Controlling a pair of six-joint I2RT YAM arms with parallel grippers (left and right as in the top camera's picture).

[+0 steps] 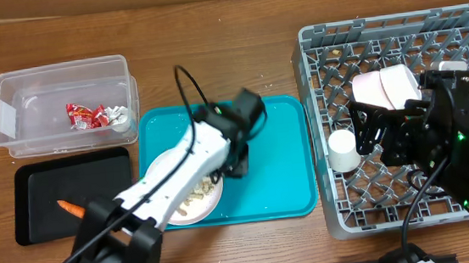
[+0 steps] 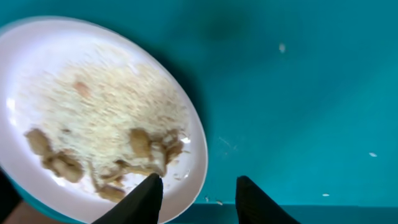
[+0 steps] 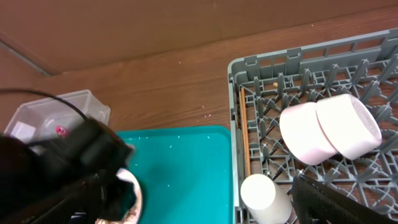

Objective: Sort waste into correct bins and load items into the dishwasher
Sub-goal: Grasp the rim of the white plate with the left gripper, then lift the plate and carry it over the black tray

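Note:
A white plate [image 1: 161, 168] with beige food scraps [image 1: 193, 195] lies on the teal tray [image 1: 282, 144]. My left gripper [image 1: 236, 164] is open and low at the plate's right rim. In the left wrist view the left gripper [image 2: 199, 186] has one finger over the plate [image 2: 37, 62] near the scraps [image 2: 143, 146] and the other over the tray. Two white bowls [image 1: 388, 86] lie on their sides in the grey dish rack [image 1: 464, 35]. Pale chopsticks [image 3: 244, 130] lie in the rack's left side. My right gripper [image 1: 369, 137] is open and empty above the rack.
The clear tub [image 1: 10, 100] at the back left holds the red wrapper [image 1: 84, 116] and the white paper ball [image 1: 118, 114]. The black tray [image 1: 93, 169] in front of it holds the carrot [image 1: 71, 208]. A white cup [image 1: 342, 149] stands in the rack's left edge.

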